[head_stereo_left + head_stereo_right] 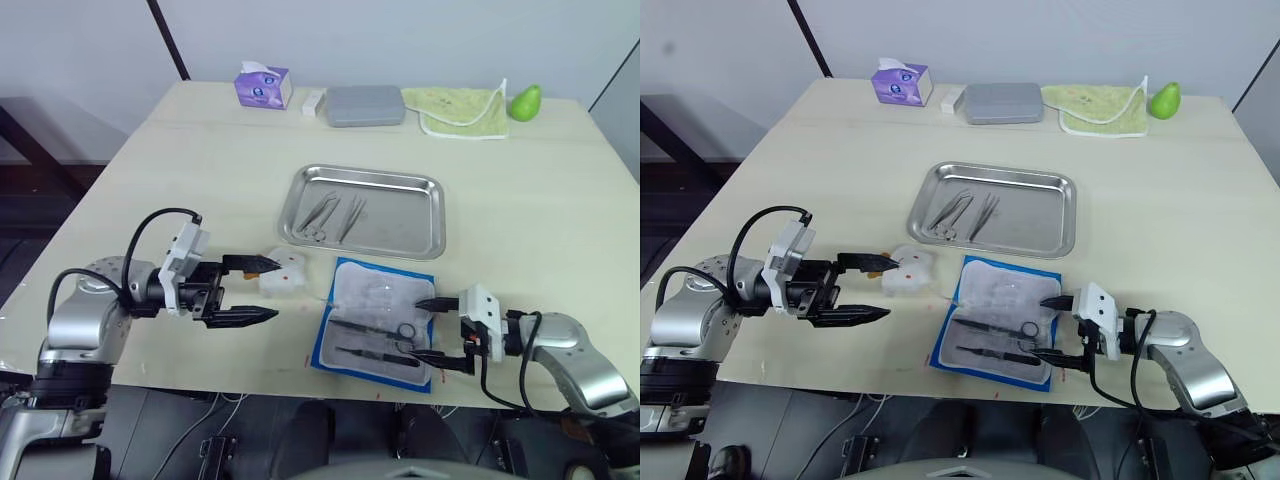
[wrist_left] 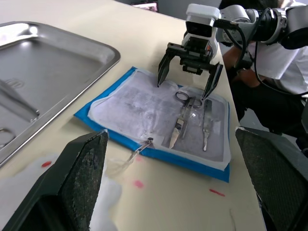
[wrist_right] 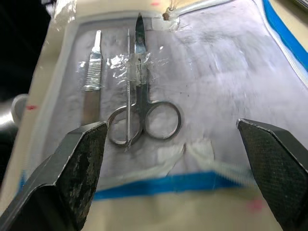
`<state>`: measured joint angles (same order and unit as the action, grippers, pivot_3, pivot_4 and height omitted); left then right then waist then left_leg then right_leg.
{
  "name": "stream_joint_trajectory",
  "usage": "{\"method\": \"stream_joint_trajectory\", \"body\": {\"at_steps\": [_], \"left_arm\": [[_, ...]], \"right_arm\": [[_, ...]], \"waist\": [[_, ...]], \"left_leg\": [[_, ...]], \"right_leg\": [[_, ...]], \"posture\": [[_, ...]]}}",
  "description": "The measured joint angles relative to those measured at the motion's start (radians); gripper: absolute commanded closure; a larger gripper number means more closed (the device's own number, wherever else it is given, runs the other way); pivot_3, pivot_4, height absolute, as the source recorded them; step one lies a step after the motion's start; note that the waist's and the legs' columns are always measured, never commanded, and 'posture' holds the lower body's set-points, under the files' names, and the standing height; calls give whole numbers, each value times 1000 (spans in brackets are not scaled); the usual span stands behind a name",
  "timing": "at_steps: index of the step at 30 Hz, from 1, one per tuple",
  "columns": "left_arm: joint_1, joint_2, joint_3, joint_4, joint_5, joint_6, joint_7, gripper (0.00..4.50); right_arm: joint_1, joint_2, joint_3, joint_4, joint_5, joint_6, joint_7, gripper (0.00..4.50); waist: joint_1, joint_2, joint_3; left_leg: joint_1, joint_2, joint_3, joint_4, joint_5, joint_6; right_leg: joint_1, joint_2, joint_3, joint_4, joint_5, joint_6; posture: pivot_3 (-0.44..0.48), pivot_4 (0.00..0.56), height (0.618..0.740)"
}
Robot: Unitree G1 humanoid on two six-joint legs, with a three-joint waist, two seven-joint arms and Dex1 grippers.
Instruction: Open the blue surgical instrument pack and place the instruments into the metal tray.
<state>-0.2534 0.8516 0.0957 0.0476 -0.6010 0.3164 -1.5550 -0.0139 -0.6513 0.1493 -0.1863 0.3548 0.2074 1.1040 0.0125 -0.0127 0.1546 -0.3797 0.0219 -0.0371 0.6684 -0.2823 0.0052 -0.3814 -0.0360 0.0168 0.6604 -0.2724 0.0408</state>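
Observation:
The blue surgical instrument pack (image 1: 345,352) lies open near the table's front edge, its whitish inner sheet (image 2: 139,103) facing up. On the sheet lie scissors (image 3: 144,113), a thin probe and a flat-handled tool (image 3: 92,72). My right gripper (image 1: 420,330) is open, low over the pack's right end, with the scissors' rings between its fingers. My left gripper (image 1: 272,289) is open and empty, left of the pack beside a crumpled white plastic piece (image 1: 285,272). The metal tray (image 1: 420,240) sits behind the pack and holds a few instruments (image 1: 320,213).
Along the far edge stand a purple tissue box (image 1: 263,85), a small white box (image 1: 313,101), a matte grey case (image 1: 365,105), a yellow-green cloth (image 1: 455,112) and a green pear (image 1: 525,101). The table's front edge runs just below the pack.

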Motion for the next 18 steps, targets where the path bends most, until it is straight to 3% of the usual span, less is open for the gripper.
{"method": "stream_joint_trajectory", "body": {"at_steps": [10, 15, 18], "left_arm": [[-57, -30, -108, 6, 24, -65, -2, 47], [-114, -103, -226, 51, 82, -160, -3, 47], [-136, -121, -272, 81, 112, -207, -3, 47]], "right_arm": [[164, -118, -217, -240, 167, 121, -10, 0], [386, -203, -549, -434, 274, 181, -5, 0], [471, -208, -646, -496, 305, 188, 21, 0]], "waist": [[-2, 5, 11], [1, 5, 13], [-2, 4, 14]], "left_leg": [[-4, 0, 2, 0, 0, 0], [-6, -1, 3, 1, 0, 0], [-5, 0, 3, 1, 0, 0]], "right_leg": [[-6, 2, 2, 2, 0, 0], [-6, 1, 1, 1, 0, 1], [-6, 3, 2, 2, 0, 1]], "posture": [[0, 150, 740], [0, 150, 740], [0, 150, 740]]}}
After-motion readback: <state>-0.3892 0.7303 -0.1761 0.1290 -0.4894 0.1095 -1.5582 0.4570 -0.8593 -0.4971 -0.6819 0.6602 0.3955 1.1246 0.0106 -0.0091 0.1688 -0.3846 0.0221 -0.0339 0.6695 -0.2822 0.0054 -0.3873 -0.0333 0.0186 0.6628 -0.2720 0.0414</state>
